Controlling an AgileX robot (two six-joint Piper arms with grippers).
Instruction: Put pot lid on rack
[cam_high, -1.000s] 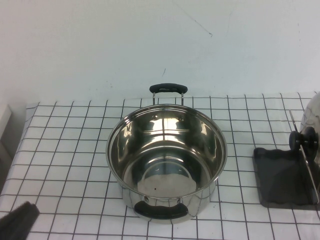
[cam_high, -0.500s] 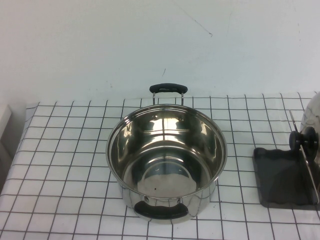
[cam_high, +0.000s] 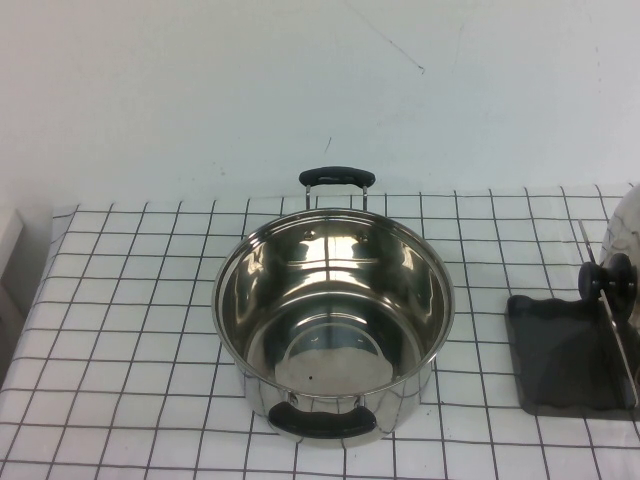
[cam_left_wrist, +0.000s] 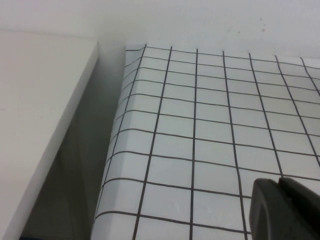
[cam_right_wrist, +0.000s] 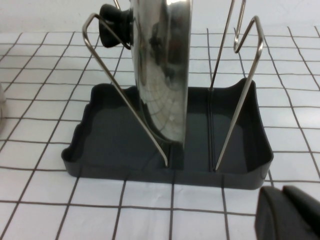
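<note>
A: High view, R edge? Pot lid (cam_high: 622, 232) cut off by frame, only a sliver plus knob shows. Rack (cam_high: 560, 360) also clipped at R edge.

B: Grippers?

A: Neither visible from high view. Left gripper (cam_left_wrist: 286, 210) cut off at wrist frame corner, tips only. Right gripper (cam_right_wrist: 290, 214) same.

B: Pot (cam_high: 335, 325)?

A: In right wrist view, just an edge sliver.

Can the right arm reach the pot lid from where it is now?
Probably yes. The right gripper, shut, sits just in front of the rack, where the pot lid stands upright between the wires. Only bare checkered cloth lies between them. The left gripper, also shut, is far off.
</note>
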